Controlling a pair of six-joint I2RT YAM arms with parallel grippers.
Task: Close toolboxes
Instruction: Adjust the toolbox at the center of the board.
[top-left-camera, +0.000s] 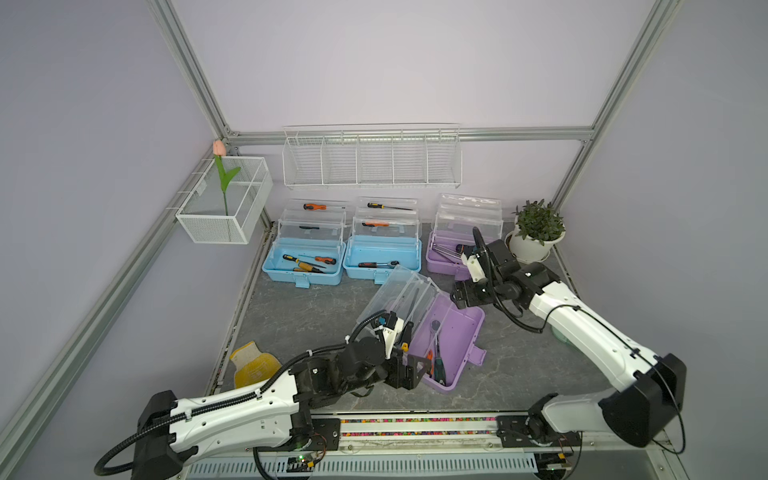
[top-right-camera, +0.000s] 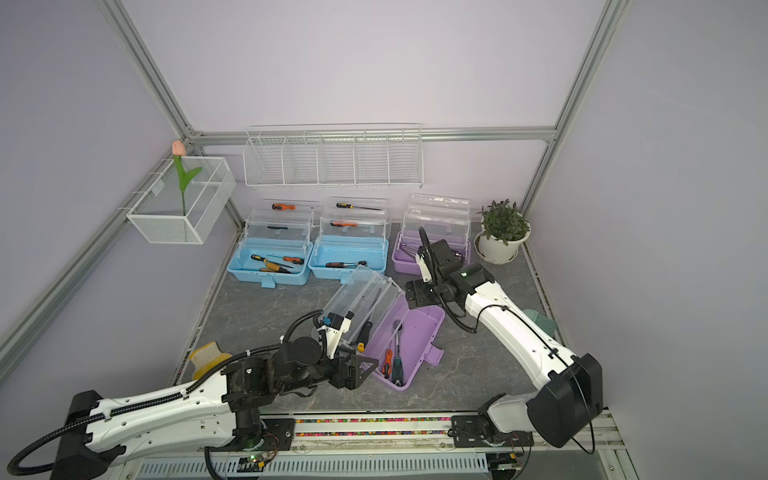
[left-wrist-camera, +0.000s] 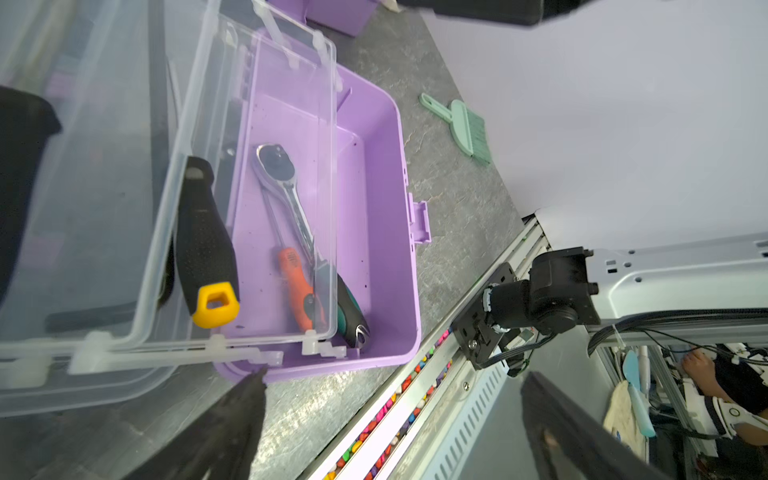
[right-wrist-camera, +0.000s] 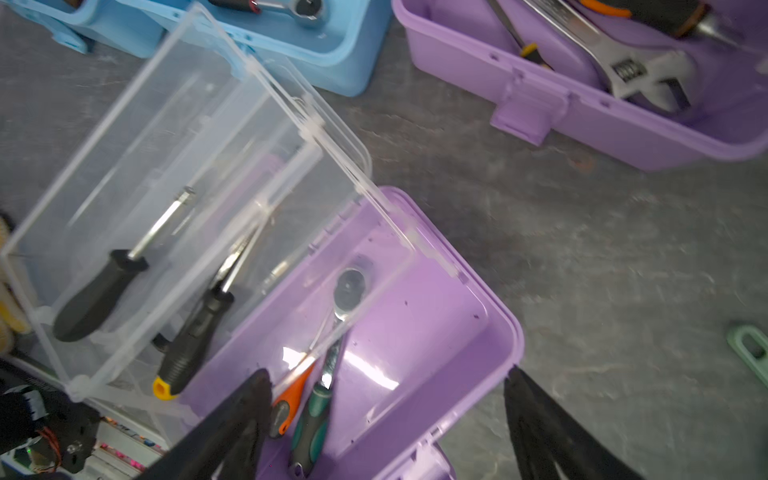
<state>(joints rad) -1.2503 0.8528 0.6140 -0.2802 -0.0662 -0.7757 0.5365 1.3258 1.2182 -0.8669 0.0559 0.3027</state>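
Two light blue toolboxes (top-left-camera: 316, 279) (top-left-camera: 374, 272) and a purple toolbox (top-left-camera: 442, 266) stand open along the back, clear lids up. Another purple toolbox (top-left-camera: 461, 332) (left-wrist-camera: 374, 208) (right-wrist-camera: 415, 316) lies askew mid-table, its clear lid and tray (top-left-camera: 395, 295) (left-wrist-camera: 83, 208) tilted back. It holds a ratchet (left-wrist-camera: 286, 183) and screwdrivers. My left gripper (top-left-camera: 409, 370) (left-wrist-camera: 392, 376) is open at its near end, one fingertip by the rim. My right gripper (top-left-camera: 467, 295) (right-wrist-camera: 385, 374) hangs open over its far end, holding nothing.
A potted plant (top-left-camera: 536, 232) stands at the back right. White wire baskets (top-left-camera: 372, 160) (top-left-camera: 226, 199) hang on the walls. A yellow glove (top-left-camera: 253, 361) lies at the near left. A green brush (left-wrist-camera: 465, 124) lies by the right wall.
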